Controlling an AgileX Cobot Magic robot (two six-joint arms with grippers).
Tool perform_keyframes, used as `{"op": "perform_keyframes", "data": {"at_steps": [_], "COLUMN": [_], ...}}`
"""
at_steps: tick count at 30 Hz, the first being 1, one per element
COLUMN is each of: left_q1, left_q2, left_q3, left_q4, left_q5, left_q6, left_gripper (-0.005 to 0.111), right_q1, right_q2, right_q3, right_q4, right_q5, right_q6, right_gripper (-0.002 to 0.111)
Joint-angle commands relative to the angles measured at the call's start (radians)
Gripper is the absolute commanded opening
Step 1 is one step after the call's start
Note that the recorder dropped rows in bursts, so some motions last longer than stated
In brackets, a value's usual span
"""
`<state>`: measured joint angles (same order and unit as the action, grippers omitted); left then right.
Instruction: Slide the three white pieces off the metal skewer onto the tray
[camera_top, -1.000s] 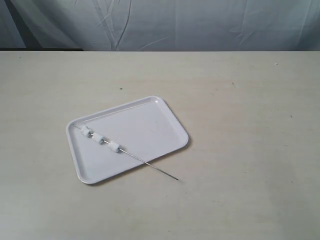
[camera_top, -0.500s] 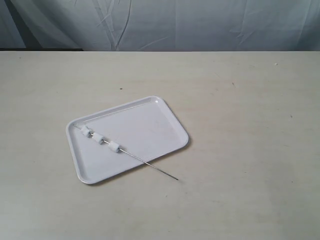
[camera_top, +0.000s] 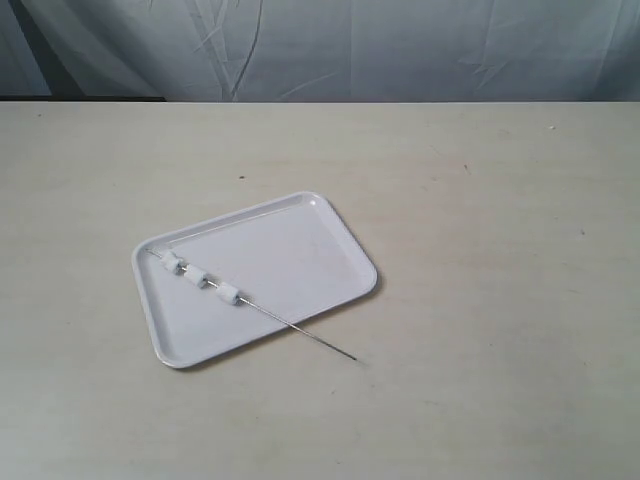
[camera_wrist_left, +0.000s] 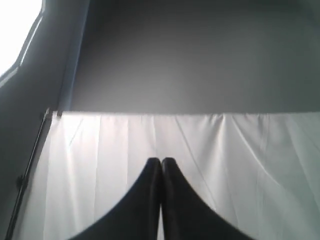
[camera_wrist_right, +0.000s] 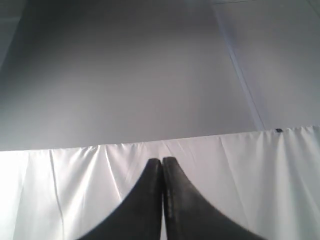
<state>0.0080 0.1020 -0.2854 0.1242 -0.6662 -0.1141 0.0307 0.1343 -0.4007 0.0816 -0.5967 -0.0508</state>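
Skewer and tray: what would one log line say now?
thin silver metal skewer: across flat white plastic tray | three small white pieces: threaded on it | left gripper: shut, empty | right gripper: shut, empty

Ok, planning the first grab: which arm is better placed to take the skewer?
Right, probably. The metal skewer sticks its bare end past the tray toward the right; the three white pieces crowd its left end. Left gripper and right gripper are shut, neither near it.
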Motion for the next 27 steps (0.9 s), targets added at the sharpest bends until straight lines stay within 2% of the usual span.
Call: {"op": "perform_keyframes", "data": {"at_steps": [1,4,5,7,10,12,13,15,19,22,27], "left_q1": [-0.004,-0.061,-0.087,-0.135,-0.203,-0.243,-0.255,-0.269,-0.269,-0.269,-0.269], "left_q2": [0.24,0.435,0.51,0.637,0.8,0.856,0.872,0.897,0.973,1.067,1.191], "left_q3": [-0.32,-0.562,-0.645,-0.785,-0.887,-0.879,-0.864,-0.807,-0.682,-0.569,-0.427], "left_q4": [0.204,0.383,0.469,0.654,0.983,1.173,1.215,1.293,1.62,1.62,1.62], "left_q5": [-0.025,0.075,0.137,0.281,0.519,0.618,0.634,0.561,0.281,0.178,0.209], "left_q6": [-0.039,-0.167,-0.209,-0.337,-0.78,-1.114,-1.225,-1.404,-1.577,-1.614,-1.591], "left_gripper": [0.0,0.0,0.0,0.0,0.0,0.0,0.0,0.0,0.0,0.0,0.0], "right_q1": [0.1,0.193,0.238,0.293,0.344,0.363,0.371,0.381,0.381,0.381,0.4], "right_q2": [0.272,0.484,0.573,0.682,0.875,0.997,1.04,1.13,1.296,1.43,1.632], "right_q3": [-0.414,-0.708,-0.823,-0.958,-1.15,-1.222,-1.23,-1.222,-1.195,-1.189,-1.189], "right_q4": [-0.082,-0.112,-0.123,-0.13,-0.122,-0.118,-0.118,-0.087,0.101,0.204,0.317], "right_q5": [0.355,0.72,0.856,1.016,1.318,1.503,1.542,1.608,1.689,1.766,1.818], "right_q6": [-0.02,-0.02,-0.021,-0.027,-0.027,-0.027,-0.027,-0.025,-0.03,-0.133,-0.277], "right_gripper": [0.001,0.001,0.001,0.001,0.001,0.001,0.001,0.001,0.001,0.001,0.001]}}
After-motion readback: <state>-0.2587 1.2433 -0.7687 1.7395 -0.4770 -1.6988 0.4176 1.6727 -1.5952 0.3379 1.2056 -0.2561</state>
